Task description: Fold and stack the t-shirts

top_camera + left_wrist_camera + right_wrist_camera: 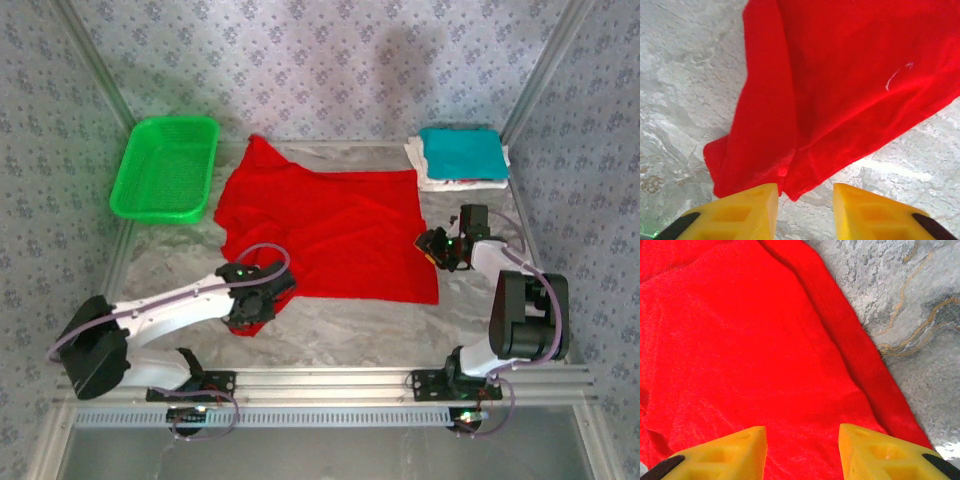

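Above table [340, 335], left hand [805, 192] and right hand [802, 435] hang parted over red t-shirt [330, 225].

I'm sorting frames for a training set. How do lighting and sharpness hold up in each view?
Top view: even light, a soft shadow on the back wall; the red shirt is so saturated that its folds barely read. Left wrist view: sharp cloth, a pale glare streak on the table. Right wrist view: red almost flat, creases faint.

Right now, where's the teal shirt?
In the top view, the teal shirt lies folded on a whitish shirt at the far right corner of the table, beyond the red shirt.
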{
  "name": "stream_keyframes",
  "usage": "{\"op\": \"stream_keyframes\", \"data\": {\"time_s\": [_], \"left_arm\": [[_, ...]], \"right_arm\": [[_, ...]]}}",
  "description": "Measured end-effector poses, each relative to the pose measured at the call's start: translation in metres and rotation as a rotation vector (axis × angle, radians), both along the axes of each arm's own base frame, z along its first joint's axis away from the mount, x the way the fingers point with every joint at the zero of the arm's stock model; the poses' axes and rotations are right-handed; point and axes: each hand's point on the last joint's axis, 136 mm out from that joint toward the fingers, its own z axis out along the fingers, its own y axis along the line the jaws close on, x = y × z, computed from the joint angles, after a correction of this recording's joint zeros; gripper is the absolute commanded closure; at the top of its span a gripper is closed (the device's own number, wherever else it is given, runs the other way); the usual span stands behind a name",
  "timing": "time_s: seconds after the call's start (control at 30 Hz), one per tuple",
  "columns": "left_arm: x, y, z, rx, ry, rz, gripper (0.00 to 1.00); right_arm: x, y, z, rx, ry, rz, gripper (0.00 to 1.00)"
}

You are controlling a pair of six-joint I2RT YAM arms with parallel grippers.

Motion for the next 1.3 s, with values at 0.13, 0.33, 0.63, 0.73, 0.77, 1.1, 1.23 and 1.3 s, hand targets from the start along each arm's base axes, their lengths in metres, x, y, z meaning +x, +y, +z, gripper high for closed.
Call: {"op": "stream_keyframes", "data": {"time_s": [0.13,0.33,0.63,0.73,0.77,1.1,1.23,1.3], "left_arm": [[-0.006,0.001,-0.014,0.053,0.039,-0.015,0.6],[-0.006,0.01,-0.022,0.096,0.036,-0.016,0.6],[-0.012,0.032,-0.044,0.127,0.062,0.024,0.63],[-0.011,0.033,-0.046,0.127,0.064,0.025,0.72],[-0.011,0.033,-0.046,0.124,0.063,0.026,0.72],[-0.009,0.035,-0.032,0.076,0.024,0.039,1.0],[-0.011,0.04,-0.028,0.078,0.023,0.044,1.0],[-0.01,0.042,-0.026,0.075,0.019,0.053,1.0]], "right_arm": [[0.002,0.0,-0.001,0.005,-0.004,0.001,0.55],[0.001,0.001,-0.004,0.019,-0.002,0.005,0.55],[-0.002,-0.007,-0.007,0.026,0.007,-0.02,0.55],[-0.002,-0.007,-0.007,0.026,0.007,-0.02,0.55],[-0.002,-0.007,-0.007,0.027,0.007,-0.02,0.55],[-0.002,-0.008,-0.007,0.027,0.007,-0.024,0.55],[-0.002,-0.008,-0.007,0.029,0.007,-0.023,0.55],[-0.002,-0.008,-0.007,0.029,0.007,-0.023,0.55]]}}
